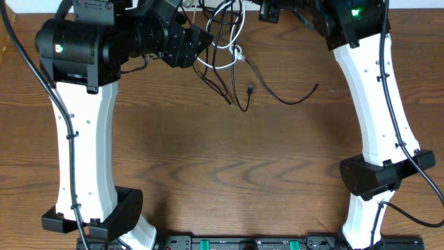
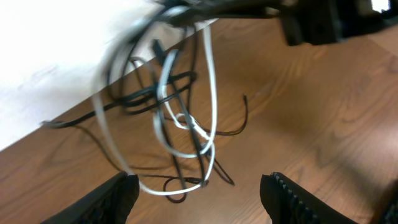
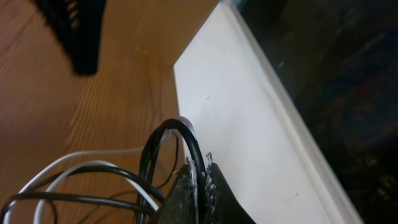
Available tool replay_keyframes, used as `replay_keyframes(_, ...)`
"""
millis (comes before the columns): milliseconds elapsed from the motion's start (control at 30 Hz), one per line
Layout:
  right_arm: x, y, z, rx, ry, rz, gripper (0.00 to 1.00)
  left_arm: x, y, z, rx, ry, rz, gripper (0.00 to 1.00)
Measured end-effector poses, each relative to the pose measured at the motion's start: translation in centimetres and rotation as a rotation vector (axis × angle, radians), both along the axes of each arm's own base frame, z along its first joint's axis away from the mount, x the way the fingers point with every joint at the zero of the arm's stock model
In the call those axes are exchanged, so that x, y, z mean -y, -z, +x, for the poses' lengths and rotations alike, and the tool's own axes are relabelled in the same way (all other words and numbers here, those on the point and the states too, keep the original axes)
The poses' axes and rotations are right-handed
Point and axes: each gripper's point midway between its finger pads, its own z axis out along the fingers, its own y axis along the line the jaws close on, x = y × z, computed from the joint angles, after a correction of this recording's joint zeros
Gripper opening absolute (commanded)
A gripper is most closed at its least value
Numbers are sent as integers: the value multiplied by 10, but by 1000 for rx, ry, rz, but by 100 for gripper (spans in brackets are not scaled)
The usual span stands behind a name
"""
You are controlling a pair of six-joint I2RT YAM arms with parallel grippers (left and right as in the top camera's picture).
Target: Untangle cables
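A tangle of thin black cables (image 1: 229,31) and a white cable (image 1: 234,57) hangs at the table's far edge, partly lifted. Loose black ends trail onto the wood (image 1: 291,97). My right gripper (image 3: 200,180) is shut on a loop of black cable (image 3: 186,134) and holds the bundle up near the back wall. My left gripper (image 2: 199,193) is open just in front of the tangle, with the white loop (image 2: 186,152) and black strands (image 2: 149,93) hanging between and beyond its fingers. In the overhead view the left gripper (image 1: 201,40) is beside the tangle.
A white wall or board (image 3: 249,112) runs along the table's far edge. The arms' white links (image 1: 83,139) (image 1: 378,104) stand at left and right. Thicker black arm cables run along them (image 1: 399,125).
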Motion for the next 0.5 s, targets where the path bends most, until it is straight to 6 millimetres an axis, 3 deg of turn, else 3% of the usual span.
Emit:
replay_keyframes(233, -5, -12, -8, -30, -33, 55, 1, 4, 5, 4, 0, 39, 4, 66)
replay_keyframes(500, -2, -28, -23, -53, -47, 89, 1, 3, 44, 46, -43, 0, 61, 61)
